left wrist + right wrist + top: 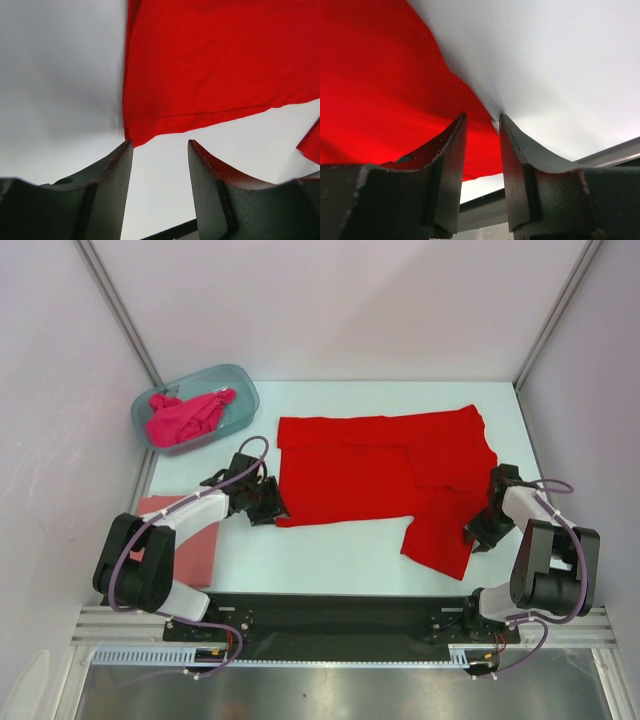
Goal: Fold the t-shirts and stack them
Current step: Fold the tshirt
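Red t-shirt [380, 465]: flat on the table [340, 560].
Left gripper [160, 146]: spread, just short of its corner.
Right gripper [482, 120]: narrow at its edge; pinching, I cannot tell.
Risk: my shallow pinch slips, skewing the fold.

The table [350, 550] is lit brightly and evenly from above, and only faint, soft shadows are cast beside the arms. The overhead view is rendered sharp, with the frame posts [119, 310] splayed outward at the edges. In the left wrist view the red t-shirt [215, 75] is sharp along its left hem; in the right wrist view its folds are lost to saturated colour.
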